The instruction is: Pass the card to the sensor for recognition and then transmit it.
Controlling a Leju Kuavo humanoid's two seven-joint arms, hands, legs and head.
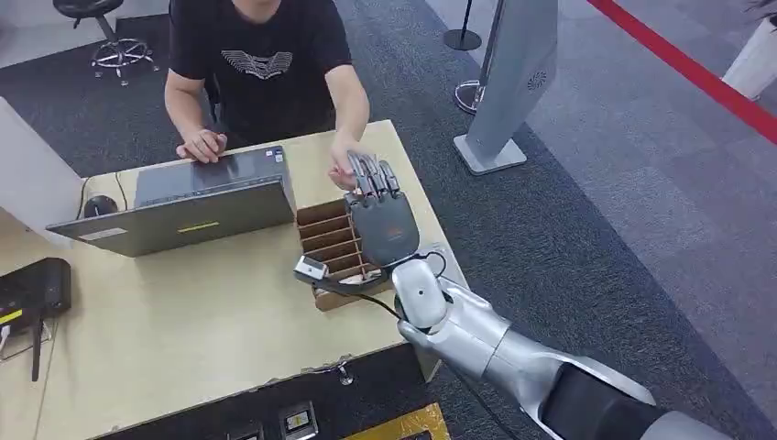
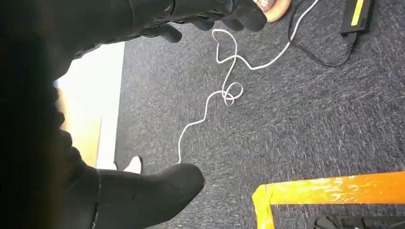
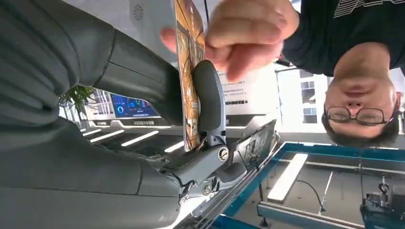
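Tan desk point(image 1: 183, 339), grey carpet point(image 1: 586, 238), red barrier belt point(image 1: 683, 64)

Card point(image 3: 187, 71): thin, seen edge-on, orange-brown printed face. Stands upright in upper middle of right wrist frame, pinched between the right hand's point(image 3: 143, 95) thumb and fingers. A person's hand point(image 3: 248, 36) grips its far end, upper centre of frame.

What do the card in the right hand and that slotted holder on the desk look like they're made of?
Card: thin, flat, with a glossy printed orange face, so probably plastic or laminated card; it stays straight between the right hand and the person's hand. Slotted holder: brown, matte, with thin flat dividers, likely cardboard or thin wood.
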